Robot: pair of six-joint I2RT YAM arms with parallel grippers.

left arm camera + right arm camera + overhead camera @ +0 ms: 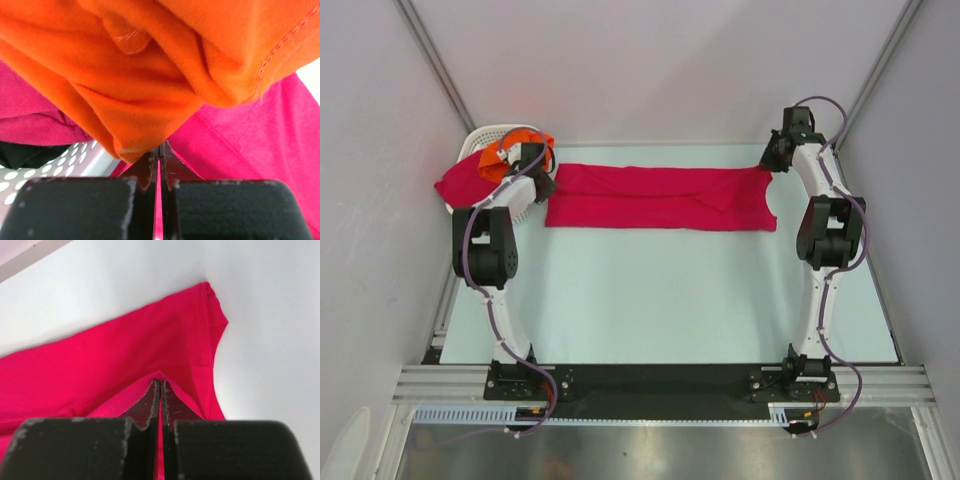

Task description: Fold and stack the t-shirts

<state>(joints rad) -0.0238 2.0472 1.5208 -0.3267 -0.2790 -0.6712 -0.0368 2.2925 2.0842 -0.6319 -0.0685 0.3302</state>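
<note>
- Crimson shirt (660, 197) lies stretched across the far side of the table (650, 300), one end in each gripper.
- Right gripper (767, 162) and left gripper (544, 185): fingers pinched together on its edges.
- Risk: the orange shirt (505, 152) from the basket (485, 135) hangs right by my left fingertips, so a pull could drag it out.
- Thin pinches, so uneven tension could slip a corner.

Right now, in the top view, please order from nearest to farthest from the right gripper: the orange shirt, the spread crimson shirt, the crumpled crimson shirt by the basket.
1. spread crimson shirt: centre table, its right end at the right gripper.
2. orange shirt: far left, in the basket.
3. crumpled crimson shirt: leftmost, draped over the basket's edge.
</note>
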